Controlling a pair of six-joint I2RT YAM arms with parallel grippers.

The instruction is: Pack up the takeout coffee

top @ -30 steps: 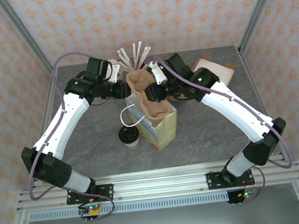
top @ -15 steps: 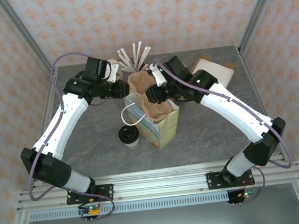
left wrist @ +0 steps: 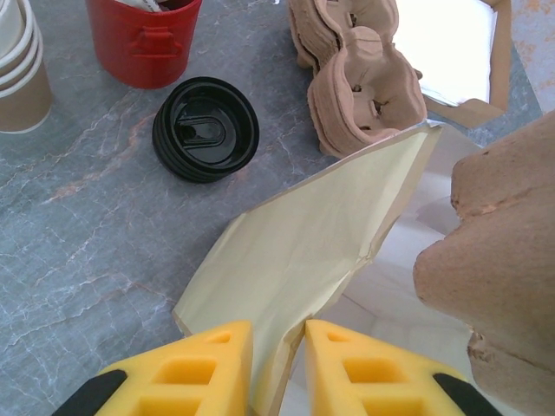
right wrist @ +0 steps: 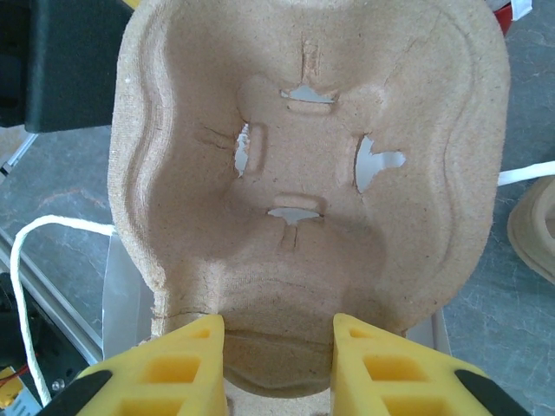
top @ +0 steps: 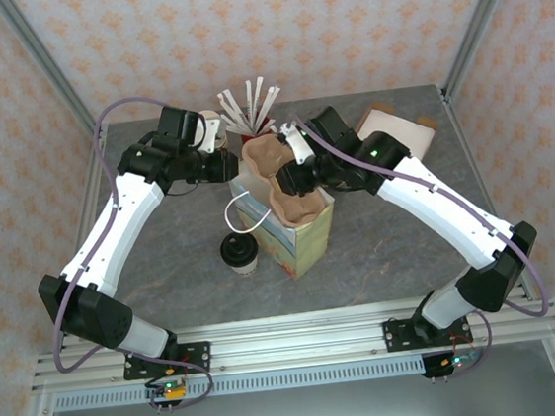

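— Entry one: left claw (left wrist: pixel 277 368)?
— The left arm reaches forward with its elbow out and its forearm turned inward. The claw sits at the far-left rim of the paper bag (top: pixel 306 240). Its yellow fingers (left wrist: pixel 204 368) are narrowly apart and the bag's cream rim flap runs between them. Whether the flap is pinched or merely straddled, cannot tell.
— Entry two: right claw (right wrist: pixel 277 360)?
— The right arm mirrors the left, reaching in from the right over the bag's mouth. The claw is clenched on the narrow waist of a pulp cup carrier (right wrist: pixel 308 173), one finger on each side. The carrier lies across the bag's open top.
— Entry three: takeout coffee (top: pixel 240 253)?
— One cream cup with a black lid, upright on the bench (top: pixel 186 277), just beside the bag's near-left corner. It stands on the near side of both claws and apart from each.
— Sundries past the bag?
— From the left wrist: loose black lids (left wrist: pixel 205 130), a red holder (left wrist: pixel 143 39), a stack of lidless cups (left wrist: pixel 17 69) and spare carriers (left wrist: pixel 355 82), all on the bench.
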